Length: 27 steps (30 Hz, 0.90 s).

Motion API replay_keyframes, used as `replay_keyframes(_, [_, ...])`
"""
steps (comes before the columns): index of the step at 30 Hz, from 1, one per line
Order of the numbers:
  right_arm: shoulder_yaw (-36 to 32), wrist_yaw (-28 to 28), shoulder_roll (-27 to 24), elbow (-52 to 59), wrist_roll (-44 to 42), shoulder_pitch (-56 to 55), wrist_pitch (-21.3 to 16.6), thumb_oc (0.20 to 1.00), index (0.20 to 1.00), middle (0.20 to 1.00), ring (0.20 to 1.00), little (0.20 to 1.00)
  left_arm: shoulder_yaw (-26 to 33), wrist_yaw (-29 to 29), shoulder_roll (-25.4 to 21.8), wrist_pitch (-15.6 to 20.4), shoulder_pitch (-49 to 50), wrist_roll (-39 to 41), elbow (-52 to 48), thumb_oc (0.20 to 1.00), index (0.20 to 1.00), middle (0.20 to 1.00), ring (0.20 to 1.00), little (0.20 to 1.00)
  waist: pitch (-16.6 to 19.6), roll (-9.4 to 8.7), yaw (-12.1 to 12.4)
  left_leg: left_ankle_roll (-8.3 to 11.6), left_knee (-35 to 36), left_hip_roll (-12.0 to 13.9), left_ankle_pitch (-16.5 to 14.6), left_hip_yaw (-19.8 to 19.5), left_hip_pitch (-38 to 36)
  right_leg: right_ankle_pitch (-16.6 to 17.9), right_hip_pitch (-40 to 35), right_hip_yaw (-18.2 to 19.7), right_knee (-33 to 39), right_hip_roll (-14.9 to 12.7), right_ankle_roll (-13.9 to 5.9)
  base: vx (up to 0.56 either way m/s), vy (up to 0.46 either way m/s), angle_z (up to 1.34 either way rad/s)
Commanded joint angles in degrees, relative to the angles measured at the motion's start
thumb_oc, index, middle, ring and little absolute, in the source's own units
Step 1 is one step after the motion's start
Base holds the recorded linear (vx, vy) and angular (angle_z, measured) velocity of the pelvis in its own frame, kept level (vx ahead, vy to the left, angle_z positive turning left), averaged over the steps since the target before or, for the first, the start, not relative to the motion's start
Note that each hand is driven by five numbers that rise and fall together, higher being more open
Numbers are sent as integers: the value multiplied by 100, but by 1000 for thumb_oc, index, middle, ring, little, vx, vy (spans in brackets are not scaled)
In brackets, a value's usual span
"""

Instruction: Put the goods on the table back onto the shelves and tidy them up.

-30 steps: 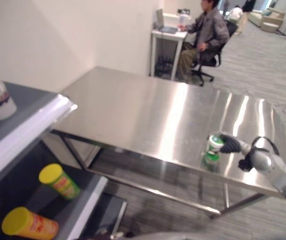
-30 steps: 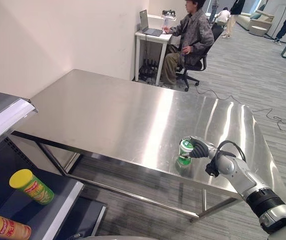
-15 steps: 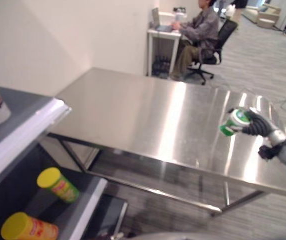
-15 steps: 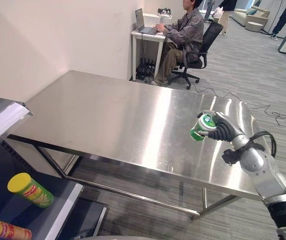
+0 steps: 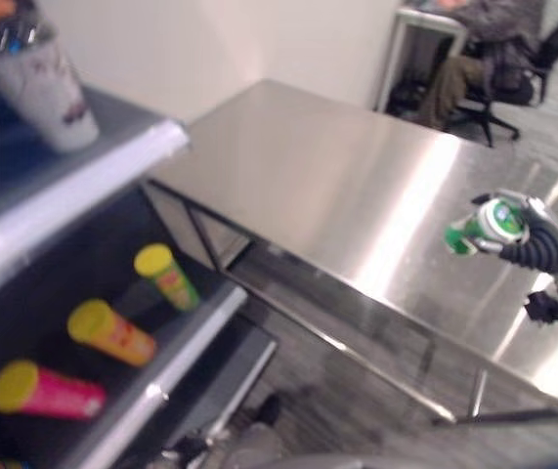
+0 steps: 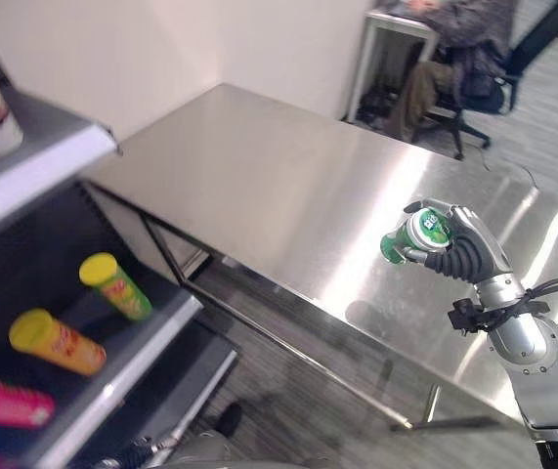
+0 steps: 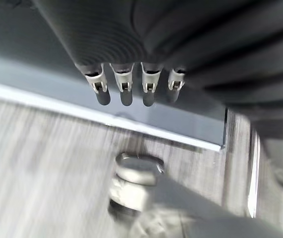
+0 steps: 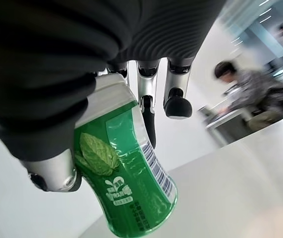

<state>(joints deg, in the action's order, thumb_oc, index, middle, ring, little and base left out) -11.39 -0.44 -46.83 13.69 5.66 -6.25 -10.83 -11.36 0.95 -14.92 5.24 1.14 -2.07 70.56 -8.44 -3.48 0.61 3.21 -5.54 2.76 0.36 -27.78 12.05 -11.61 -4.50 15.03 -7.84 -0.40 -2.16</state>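
Office floor and a pale wall lay behind the steel tabletop (image 6: 288, 186), which stretched away below and to the left of the right hand (image 6: 459, 252). Further left of that hand stood the shelves (image 6: 39, 161), a white cup (image 5: 39, 88) on top and yellow-lidded tubes (image 6: 114, 285) lying lower down. Half a second before, the shelves took up less of the head views; the camera had swung toward them while the right hand kept the green bottle (image 6: 415, 234) raised off the tabletop, so I judged the carry to the shelves was under way. Its wrist view showed fingers (image 8: 148, 99) and thumb curled round the bottle's white-capped end. Straight and empty, the left hand (image 7: 131, 89) hung over the grey lower shelf.
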Motion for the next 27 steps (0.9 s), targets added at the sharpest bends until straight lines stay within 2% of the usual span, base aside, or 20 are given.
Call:
replay_keyframes(1, [-383,-198,-246,70,-194,494,-205,200,200,200,200,200,-108,16,-79,127,179,143,85,1000,1000,1000,1000,1000,400,-235,211,544,573,749,239,-70,-641,98,456,665,-453,-608,-567,0,0,25])
replay_keyframes(5, [-383,-198,-246,70,-194,494,-205,200,200,200,200,200,-108,16,-79,127,179,143,85,1000,1000,1000,1000,1000,400,-235,211,544,573,749,239,-70,-641,98,457,665,-453,-608,-567,-22,-40,3])
replay_keyframes(6, [-400,-241,-227,123,-253,537,-241,200,200,200,200,200,-102,30,-43,119,219,185,43,1000,1000,1000,1000,1000,352,-215,242,564,582,816,440,-101,-519,-51,438,642,-459,-465,-473,-310,-505,8])
replay_keyframes(7, [-464,-307,-176,261,-341,593,-324,200,200,200,200,200,-170,-55,60,113,301,142,-18,1000,1000,1000,1000,1000,207,-162,210,462,852,904,763,113,-203,-210,450,424,-530,-127,-274,-732,-881,26])
replay_keyframes(8, [-396,-391,-90,373,-368,492,-301,200,200,200,200,200,245,-100,78,52,363,502,16,1000,1000,1000,1000,1000,131,-187,143,195,960,707,741,1146,200,113,500,30,-364,115,-170,-1055,-996,59])
replay_keyframes(9, [-290,-137,103,703,-634,388,-517,200,200,200,200,200,976,-65,220,54,503,709,649,1000,1000,1000,1000,1000,311,-287,50,73,310,581,304,2281,-456,738,688,-726,405,-203,-215,-971,-782,254])
replay_keyframes(10, [-93,114,239,1014,-793,345,-695,200,200,200,200,200,995,-109,269,107,467,311,948,1000,1000,1000,1000,1000,464,-318,-41,17,4,751,11,2600,-1020,945,627,-980,820,-226,-210,-593,-421,308])
replay_keyframes(11, [-60,202,242,1115,-842,301,-737,200,200,200,200,200,929,-109,276,127,461,147,955,1000,1000,1000,1000,1000,524,-313,-75,22,-33,799,27,2667,-1157,986,656,-1070,881,-239,-212,-234,-142,258])
replay_keyframes(14, [37,392,216,1313,-1130,197,-885,200,200,200,200,200,704,-156,276,211,429,-251,898,1000,1000,1000,1000,1000,678,-200,-235,123,63,1138,250,2944,-1648,1097,748,-1399,970,-248,-247,-157,48,86])
replay_keyframes(16, [84,380,164,1295,-1189,186,-925,200,200,200,200,200,428,-165,288,258,371,-558,815,1000,1000,1000,1000,1000,760,-66,-359,272,226,1391,546,3184,-1906,1149,850,-1619,1015,-280,-286,-166,114,97])
replay_keyframes(17, [88,376,153,1285,-1190,187,-931,200,200,200,200,200,426,-167,296,258,376,-564,814,1000,1000,1000,1000,1000,765,-45,-370,284,270,1412,563,3175,-1927,1142,839,-1638,1019,-262,-280,-140,128,92])
replay_keyframes(19, [127,323,100,1256,-1179,223,-923,200,200,200,200,200,65,-140,333,275,317,-930,715,1000,1000,1000,1000,1000,834,121,-505,446,380,1576,870,3272,-2038,1176,950,-1795,1010,-319,-321,-185,238,151])
replay_keyframes(20, [104,265,18,1258,-1221,265,-937,200,200,200,200,200,-348,-121,360,301,250,-1298,646,1000,1000,1000,1000,1000,850,268,-637,636,488,1666,1133,3284,-2062,1229,1033,-1870,972,-420,-373,-298,460,213])
replay_keyframes(21, [161,222,-48,1249,-1288,351,-929,200,200,200,200,200,-663,-62,401,319,183,-1481,546,1000,1000,1000,1000,1000,836,359,-697,744,617,1672,1190,3222,-2016,1308,1091,-1954,942,-561,-452,-281,464,178])
replay_keyframes(23, [202,217,-86,1263,-1300,420,-926,200,200,200,200,200,-717,-47,422,328,162,-1504,490,1000,1000,1000,1000,1000,829,399,-735,727,676,1630,1072,3191,-1985,1339,1081,-1976,946,-626,-495,-161,269,100])
replay_keyframes(24, [315,229,-109,1278,-1283,477,-913,200,200,200,200,200,-854,-3,455,364,128,-1575,401,1000,1000,1000,1000,1000,807,453,-777,700,924,1514,542,3341,-2072,1473,1177,-1984,918,-777,-568,-214,317,58])
replay_keyframes(27, [374,190,-20,1197,-1140,381,-840,200,200,200,200,200,-1126,30,422,418,-34,-1722,264,1000,1000,1000,1000,1000,757,407,-805,659,1054,1234,-227,3518,-2077,1773,1345,-2051,937,-1135,-751,-236,314,-3])
